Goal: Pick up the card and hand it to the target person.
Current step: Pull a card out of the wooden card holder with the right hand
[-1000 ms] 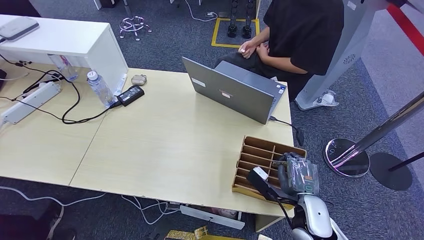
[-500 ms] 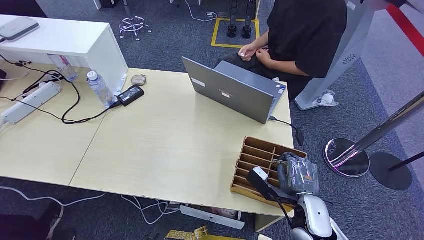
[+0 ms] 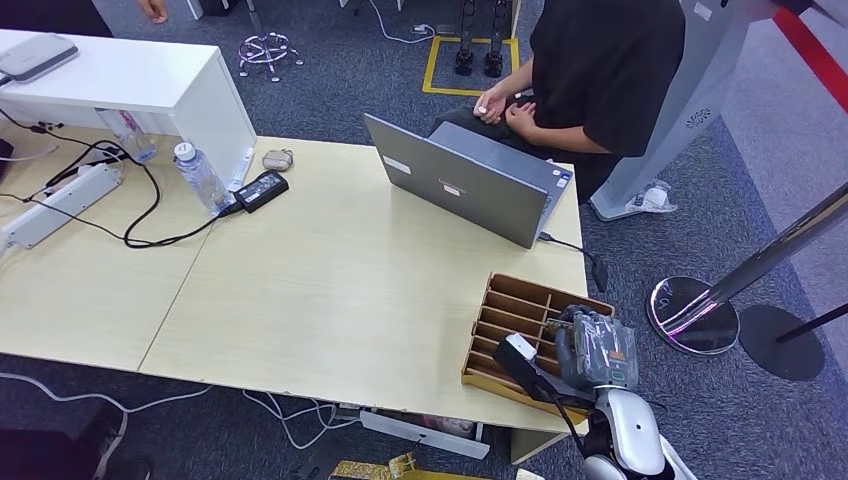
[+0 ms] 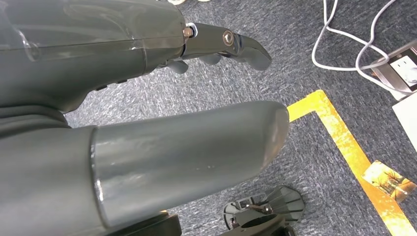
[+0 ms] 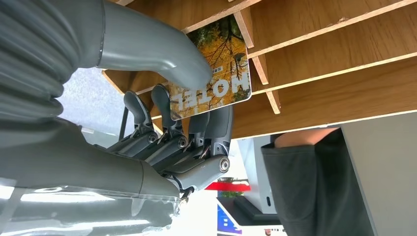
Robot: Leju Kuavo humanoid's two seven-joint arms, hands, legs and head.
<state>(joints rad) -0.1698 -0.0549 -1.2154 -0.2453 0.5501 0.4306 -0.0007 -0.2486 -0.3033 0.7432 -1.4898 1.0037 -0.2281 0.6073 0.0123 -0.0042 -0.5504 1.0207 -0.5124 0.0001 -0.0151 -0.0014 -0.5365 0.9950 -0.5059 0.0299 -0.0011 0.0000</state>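
Right hand (image 5: 162, 123) pinches card (image 5: 214, 69) between thumb and fingers, card at wooden slotted tray (image 3: 520, 310) on bench (image 3: 330, 290) near edge. Grasp made; lift-out and handover left. Left hand (image 4: 147, 113) hangs empty, fingers apart. Person (image 3: 600, 70) sits beyond laptop (image 3: 460, 185).

Another person's hand (image 3: 153, 9) newly at top edge

A pale wooden table (image 3: 330, 290) stands on blue-grey carpet (image 3: 340, 70), with a white cabinet (image 3: 140, 85) at its far left corner — yellow floor tape (image 3: 470, 90) beyond, and what looks like a chrome barrier post (image 3: 760, 265).
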